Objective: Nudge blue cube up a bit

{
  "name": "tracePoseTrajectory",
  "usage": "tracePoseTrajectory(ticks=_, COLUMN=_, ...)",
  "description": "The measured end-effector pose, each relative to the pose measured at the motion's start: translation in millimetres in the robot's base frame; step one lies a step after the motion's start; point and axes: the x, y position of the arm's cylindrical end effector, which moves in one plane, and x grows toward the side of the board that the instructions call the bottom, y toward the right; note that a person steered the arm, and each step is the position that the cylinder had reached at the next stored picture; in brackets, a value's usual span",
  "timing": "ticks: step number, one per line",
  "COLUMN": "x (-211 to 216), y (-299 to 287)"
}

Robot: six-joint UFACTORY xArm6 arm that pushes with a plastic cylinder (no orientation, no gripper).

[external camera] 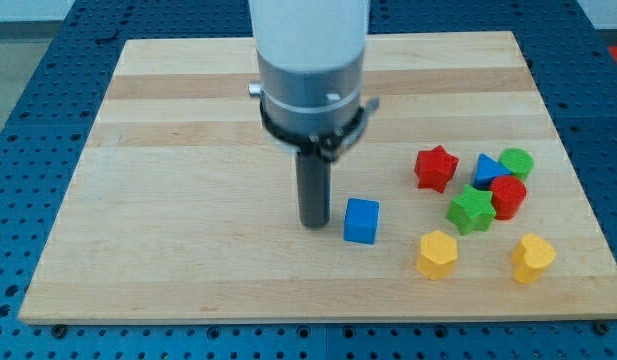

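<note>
1. The wooden board (188, 200) fills most of the view and lies on a blue pegboard surface (18, 120).
2. The arm (308, 60) comes down from the view's top as a wide pale cylinder with a grey collar, ending in a dark rod.
3. My tip (314, 224) rests on the board near its middle. There is no hand to open or close here, only the bare rod, and it grips nothing.
4. The blue cube (361, 220) sits just beside my tip, on the view's right of it; whether they touch I cannot tell.
5. The other blocks cluster well to the view's right:
   - a red star (436, 167);
   - a blue triangle (487, 170), with a green round block (516, 162) just beside it;
   - a red round block (508, 196), touching a green star (471, 210);
   - a yellow hexagon-like block (437, 253) and a yellow heart (533, 257) nearest the view's bottom.
</note>
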Motion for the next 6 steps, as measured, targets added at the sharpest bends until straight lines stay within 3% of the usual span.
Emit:
tracePoseTrajectory(ticks=1, x=-38, y=-2)
tracePoseTrajectory(ticks=3, x=67, y=-19)
tracePoseTrajectory(ticks=4, x=92, y=22)
tracePoseTrajectory(ticks=6, x=-12, y=110)
